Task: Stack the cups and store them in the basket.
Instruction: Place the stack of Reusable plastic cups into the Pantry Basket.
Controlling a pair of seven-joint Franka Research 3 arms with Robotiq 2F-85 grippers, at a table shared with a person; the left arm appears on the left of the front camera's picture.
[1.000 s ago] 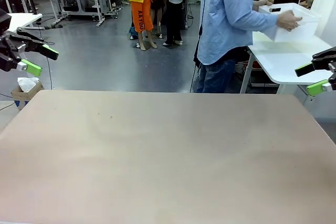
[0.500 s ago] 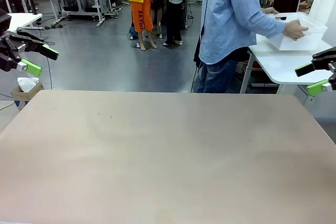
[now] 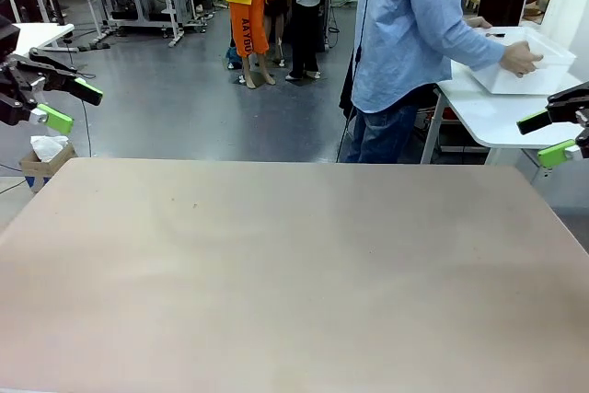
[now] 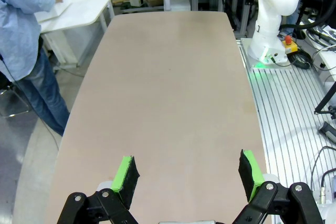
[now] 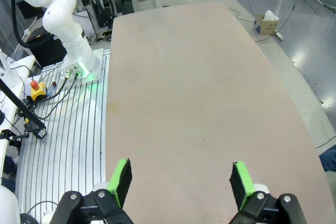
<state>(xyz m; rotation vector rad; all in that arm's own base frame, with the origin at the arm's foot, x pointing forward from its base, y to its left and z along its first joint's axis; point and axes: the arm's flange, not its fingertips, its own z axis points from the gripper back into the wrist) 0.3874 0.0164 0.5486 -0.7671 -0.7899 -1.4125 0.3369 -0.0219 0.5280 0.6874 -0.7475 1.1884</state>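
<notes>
While person holds smooth white basket (image 3: 525,66) | left gripper (image 4: 188,174) apart | right gripper (image 5: 180,179) apart

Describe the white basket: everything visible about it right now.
The basket is a white rectangular bin with smooth solid walls, plastic by the look, sitting upright at a slight angle on a white side table beyond the brown work table, at the far right. The person's hand grips its near rim; the other hand is at its far side. Its contents cannot be seen from this angle. Both grippers are well apart from it.
</notes>
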